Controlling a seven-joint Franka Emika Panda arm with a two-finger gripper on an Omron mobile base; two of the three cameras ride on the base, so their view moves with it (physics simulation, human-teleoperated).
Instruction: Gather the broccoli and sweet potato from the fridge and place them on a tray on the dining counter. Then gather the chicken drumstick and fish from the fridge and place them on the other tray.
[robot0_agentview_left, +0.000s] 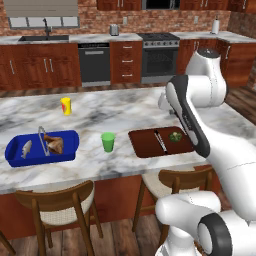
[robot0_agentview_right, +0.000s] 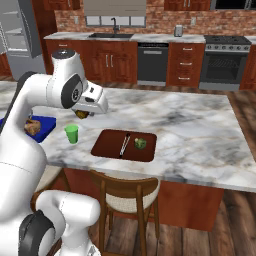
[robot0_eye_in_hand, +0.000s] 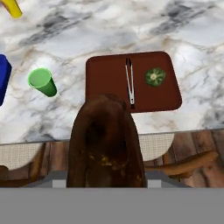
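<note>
You are on the vegetable half: your pincer (robot0_eye_in_hand: 105, 175) is partly closed around the sweet potato (robot0_eye_in_hand: 105, 140), carried above the near edge of the surface (robot0_agentview_left: 130, 107), just short of the brown tray (robot0_eye_in_hand: 105, 74). The broccoli (robot0_eye_in_hand: 155, 76) already lies on that tray beside the tongs (robot0_eye_in_hand: 130, 83). Next, I judge, reach forward over the tray's bare left part, lower, then release.

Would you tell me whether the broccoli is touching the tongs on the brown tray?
Apart. In the hand view, bare brown tray surface shows plainly between the broccoli and the tongs.
</note>
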